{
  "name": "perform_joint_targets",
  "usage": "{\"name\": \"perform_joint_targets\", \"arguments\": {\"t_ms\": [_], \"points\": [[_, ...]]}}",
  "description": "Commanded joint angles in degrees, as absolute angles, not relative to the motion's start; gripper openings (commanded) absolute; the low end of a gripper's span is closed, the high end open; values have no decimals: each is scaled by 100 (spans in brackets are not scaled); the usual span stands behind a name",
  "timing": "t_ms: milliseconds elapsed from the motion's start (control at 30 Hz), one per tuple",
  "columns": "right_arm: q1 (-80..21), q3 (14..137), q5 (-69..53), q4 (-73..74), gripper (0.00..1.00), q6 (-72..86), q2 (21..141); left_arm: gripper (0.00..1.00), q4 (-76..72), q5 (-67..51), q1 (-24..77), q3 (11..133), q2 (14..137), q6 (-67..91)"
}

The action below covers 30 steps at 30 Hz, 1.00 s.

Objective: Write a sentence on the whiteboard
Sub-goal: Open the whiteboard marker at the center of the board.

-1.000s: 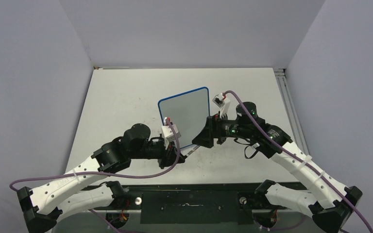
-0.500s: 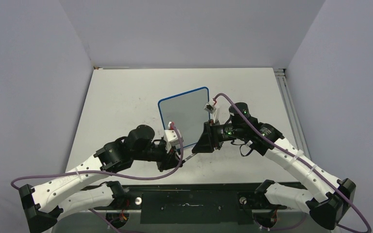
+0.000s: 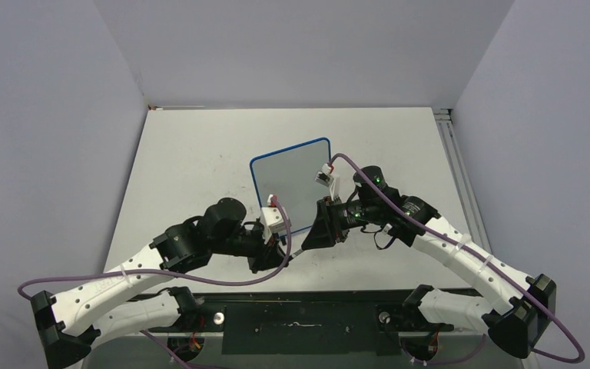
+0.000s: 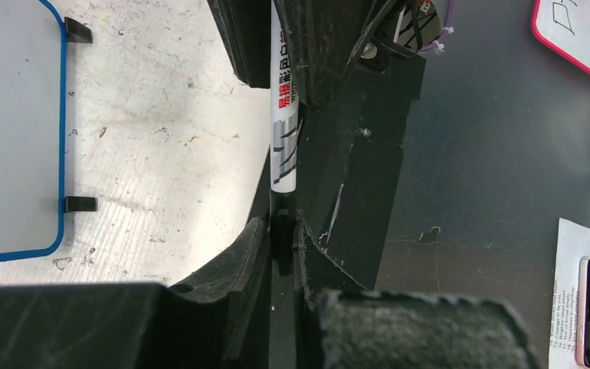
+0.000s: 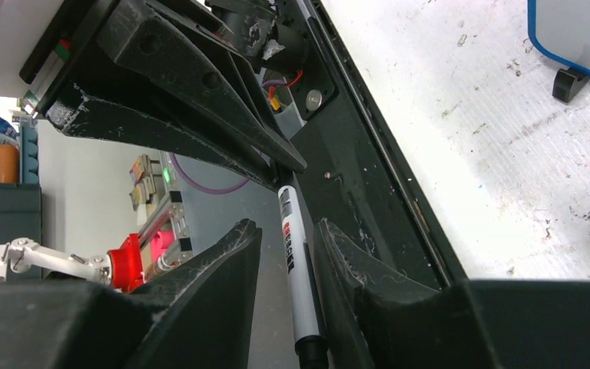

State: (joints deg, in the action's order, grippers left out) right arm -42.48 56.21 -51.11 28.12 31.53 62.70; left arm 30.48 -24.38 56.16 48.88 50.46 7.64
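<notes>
The small white whiteboard with a thin blue frame [image 3: 288, 177] sits in the middle of the pale worktop [image 3: 200, 154]. Its face shows no lettering in any view, so writing has not begun. Two small black feet [image 4: 81, 204] show along its edge in the left wrist view.

Just past the board's near corner, the white marker pen with red and black print [image 4: 283, 138] hangs above the worktop's near edge. The left gripper [image 4: 280, 231] is clamped on its dark end.

A second ago the right gripper [image 5: 284, 238] stood spread wide beside the board's right edge. Since then it has swung down toward the near side and drawn its jaws in around the pen's barrel. I read it as still closing, not yet gripping, as the right wrist view leaves a little daylight at the fingertips. With both grippers at one pen, this looks like pulling the cap off or passing the pen across before writing.

The two grippers are almost tip to tip, so any pull should run along the pen's length. The board's near corner is just beside them, and the dark front strip [image 3: 307, 323] lies right below. Open worktop lies left of the board and beyond it. On the right, the metal rail [image 3: 452, 154] is well apart.
</notes>
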Motion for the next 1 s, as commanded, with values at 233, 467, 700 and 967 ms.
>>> {"name": "perform_joint_targets", "arguments": {"t_ms": [233,467,700,967], "points": [[-4355,5602,-5238,2818,24,2874,6283,0,2953,-2676,5660,5053,5115,694],[-4374,5598,-5246,2855,5,2791,6252,0,2928,-2607,5672,5045,5107,731],[-4328,5722,-4548,2508,5,3015,5861,69,2414,-2383,5462,4989,4762,1189],[-3980,5746,-4931,1896,5,3503,5538,74,1617,-2882,5117,4608,4469,1699]]}}
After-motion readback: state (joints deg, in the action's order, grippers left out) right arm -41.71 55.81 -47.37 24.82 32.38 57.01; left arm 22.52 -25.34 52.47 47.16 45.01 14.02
